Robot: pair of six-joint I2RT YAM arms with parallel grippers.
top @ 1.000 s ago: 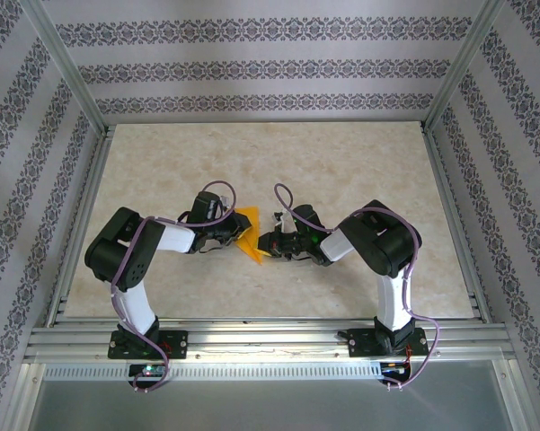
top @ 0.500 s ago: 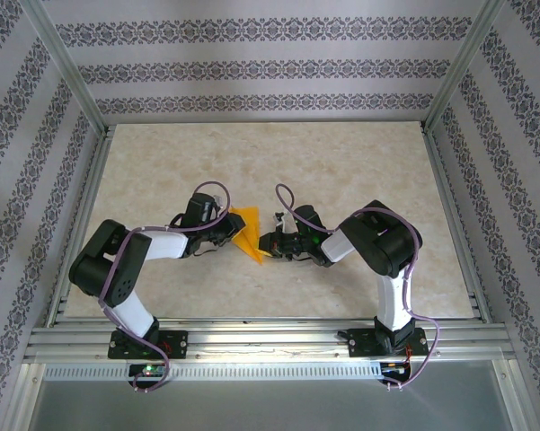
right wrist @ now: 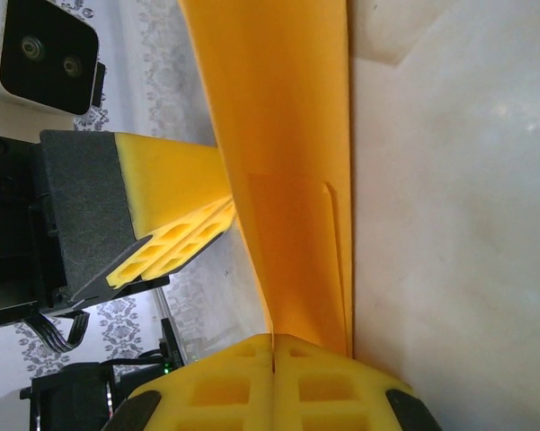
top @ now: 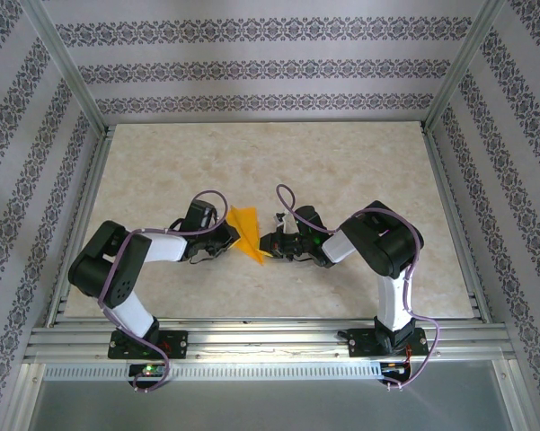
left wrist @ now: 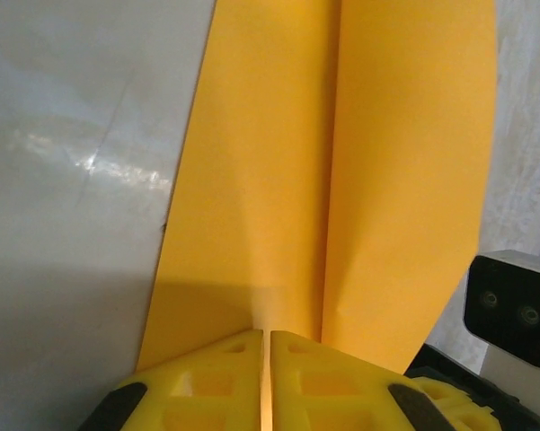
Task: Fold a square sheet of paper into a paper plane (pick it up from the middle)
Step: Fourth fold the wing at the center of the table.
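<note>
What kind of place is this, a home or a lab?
Likely a robot lab cell: a table framed by aluminium rails, patterned backdrop walls, and a left arm and right arm bolted at its edge, holding orange paper.

A robotics laboratory cell is indicated. The bench (top: 341, 162), surfaced in a pale marble pattern, is enclosed by a frame of aluminium profiles (top: 63, 63). Wall panels (top: 270, 63) papered in striped floral bands are fitted at the back and along both sides. Slotted aluminium rails (top: 270, 334) are laid along the near edge, and the left arm (top: 130, 269) and the right arm (top: 386, 247) are bolted to them on black base plates. Purple cables (top: 285, 196) are looped along both arms. The left gripper (top: 236, 235) and the right gripper (top: 265, 244) are fitted with yellow moulded fingers (left wrist: 207, 386), and a small camera module (left wrist: 512, 310) is carried on a wrist.
</note>
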